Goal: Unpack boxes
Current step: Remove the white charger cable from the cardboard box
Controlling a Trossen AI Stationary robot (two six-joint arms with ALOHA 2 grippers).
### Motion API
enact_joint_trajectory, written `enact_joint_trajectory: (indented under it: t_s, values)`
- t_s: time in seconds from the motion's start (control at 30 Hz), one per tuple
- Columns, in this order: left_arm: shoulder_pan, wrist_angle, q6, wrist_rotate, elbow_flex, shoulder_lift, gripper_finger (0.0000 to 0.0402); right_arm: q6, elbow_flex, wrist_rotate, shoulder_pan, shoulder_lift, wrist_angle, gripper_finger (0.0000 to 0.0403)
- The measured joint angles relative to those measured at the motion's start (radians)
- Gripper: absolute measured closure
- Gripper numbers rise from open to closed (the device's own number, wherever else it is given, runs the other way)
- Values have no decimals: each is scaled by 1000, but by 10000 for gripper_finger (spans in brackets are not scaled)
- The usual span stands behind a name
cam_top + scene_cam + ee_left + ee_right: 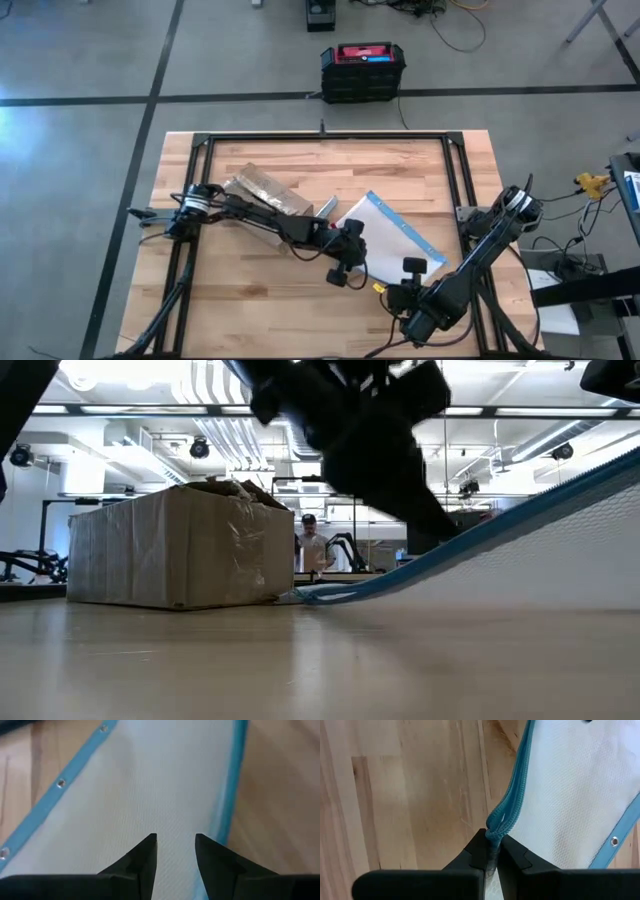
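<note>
A brown cardboard box [265, 190] stands on its bottom at the table's far left; the low view shows the box [175, 550] with crumpled clear tape at its top. A flat white pouch with a blue edge [390, 235] lies right of it and rises in a slant in the low view [520, 550]. My left gripper [175, 847] is open over the pouch's white face, near one blue edge; it is also in the high view [358, 258]. My right gripper [492, 842] is shut on the pouch's blue edge at the near side [392, 292]. My left gripper stands close over the pouch's white face, but I cannot tell whether it touches it. My right gripper pinches the pouch's bunched blue edge [496, 826] between its two fingertips, coming steeply from above. That edge is lifted off the wood, and the pouch slopes away from the fingers.
A black metal frame [320, 138] runs around the work area on the wooden table. A black-and-red case [362, 70] stands on the floor beyond the far edge. A person [313, 545] stands far behind the table. Bare wood lies at the near left.
</note>
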State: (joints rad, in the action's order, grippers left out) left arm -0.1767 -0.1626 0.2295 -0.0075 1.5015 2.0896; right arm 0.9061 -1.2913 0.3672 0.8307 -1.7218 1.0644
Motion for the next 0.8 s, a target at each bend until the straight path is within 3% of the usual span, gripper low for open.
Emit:
enact_joint_trajectory:
  t_s: [0.2,0.5,0.8]
  values:
    - [-39,-119,-9,-14,-1,-25,283,16,2,0,0,0,0,394]
    - [-28,-171,-7,-251,-82,-16,283,18,2,0,0,0,-1,394]
    - [-29,-238,-7,-245,-74,-33,283,18,2,0,0,0,-1,394]
